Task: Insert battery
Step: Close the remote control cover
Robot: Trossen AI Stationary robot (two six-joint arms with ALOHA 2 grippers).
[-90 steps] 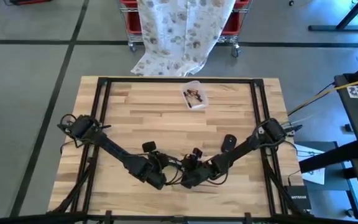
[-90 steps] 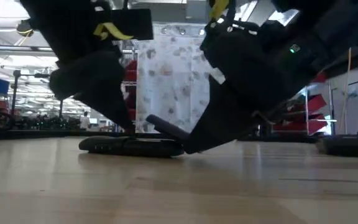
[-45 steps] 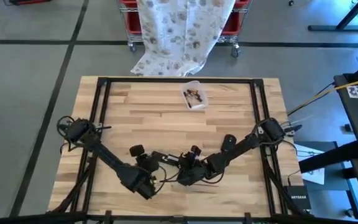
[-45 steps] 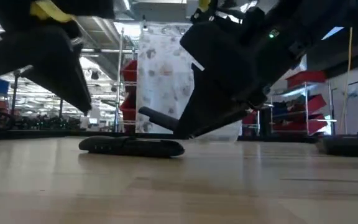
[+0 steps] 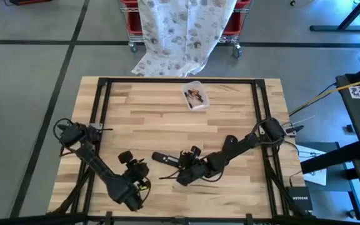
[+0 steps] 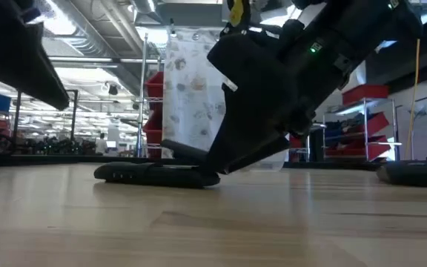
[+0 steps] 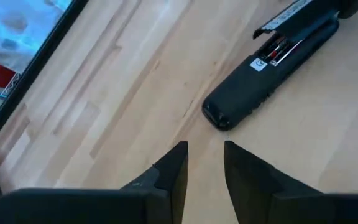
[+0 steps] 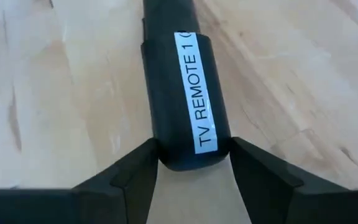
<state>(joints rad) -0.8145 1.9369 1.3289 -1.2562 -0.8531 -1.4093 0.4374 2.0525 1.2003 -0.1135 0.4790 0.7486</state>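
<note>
Gripping the battery cover [image 8: 188,93] with my right gripper [image 8: 191,163] over the remote [image 7: 272,71] — left gripper [image 7: 204,165] empty, fingers slightly apart.

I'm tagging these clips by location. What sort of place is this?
Likely a warehouse-style robotics lab: a wooden table on a bare concrete floor, red storage bins on wire shelving, and long rows of racks under strip lights.
</note>
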